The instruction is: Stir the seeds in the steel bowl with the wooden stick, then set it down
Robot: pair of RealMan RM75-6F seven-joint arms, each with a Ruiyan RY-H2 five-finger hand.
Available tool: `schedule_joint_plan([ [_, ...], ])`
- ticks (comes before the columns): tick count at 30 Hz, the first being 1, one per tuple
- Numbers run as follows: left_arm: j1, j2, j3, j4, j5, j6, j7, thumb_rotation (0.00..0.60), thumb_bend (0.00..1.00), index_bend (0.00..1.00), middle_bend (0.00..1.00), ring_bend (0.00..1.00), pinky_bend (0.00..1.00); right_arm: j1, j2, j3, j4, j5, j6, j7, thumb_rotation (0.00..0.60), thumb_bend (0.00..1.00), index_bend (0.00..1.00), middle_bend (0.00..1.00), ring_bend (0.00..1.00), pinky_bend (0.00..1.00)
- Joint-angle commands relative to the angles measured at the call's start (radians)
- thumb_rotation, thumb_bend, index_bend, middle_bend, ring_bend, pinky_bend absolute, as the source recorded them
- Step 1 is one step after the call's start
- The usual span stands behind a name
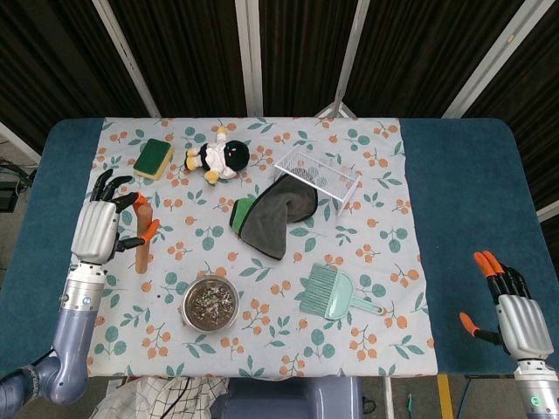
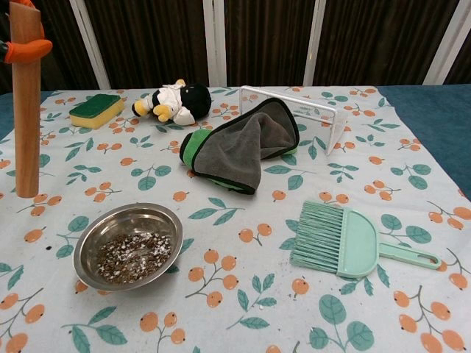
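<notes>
My left hand point(image 1: 100, 229) grips the wooden stick point(image 1: 141, 240) near its top, thumb and a finger pinching it. The stick point(image 2: 26, 103) hangs upright above the cloth at the far left, its lower end off the table. The steel bowl point(image 1: 210, 303) with brown and white seeds sits to the right of the stick and nearer the front edge; in the chest view the bowl point(image 2: 127, 245) lies below and right of the stick's lower end. My right hand point(image 1: 520, 319) stays at the front right over blue table, fingers spread, holding nothing.
On the floral cloth point(image 1: 367, 218) lie a green-yellow sponge point(image 1: 154, 158), a plush toy point(image 1: 218, 157), a grey-green rag point(image 1: 271, 216) against a clear box point(image 1: 316, 174), and a mint brush. Bare blue table point(image 1: 472, 201) lies at the right.
</notes>
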Motion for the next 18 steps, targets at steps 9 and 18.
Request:
schedule_joint_plan([
  [9, 0.024, -0.015, -0.021, -0.032, 0.064, 0.071, -0.109, 0.600, 0.79, 0.63, 0.71, 0.18, 0.00, -0.001, -0.002, 0.000, 0.000, -0.002, -0.001, -0.003, 0.600, 0.32, 0.00, 0.00, 0.00, 0.00],
  [18, 0.024, -0.080, 0.008, -0.033, 0.149, 0.096, -0.208, 0.600, 0.79, 0.63, 0.71, 0.18, 0.00, 0.002, 0.001, 0.004, -0.004, 0.002, -0.006, -0.004, 0.600, 0.32, 0.00, 0.00, 0.00, 0.00],
])
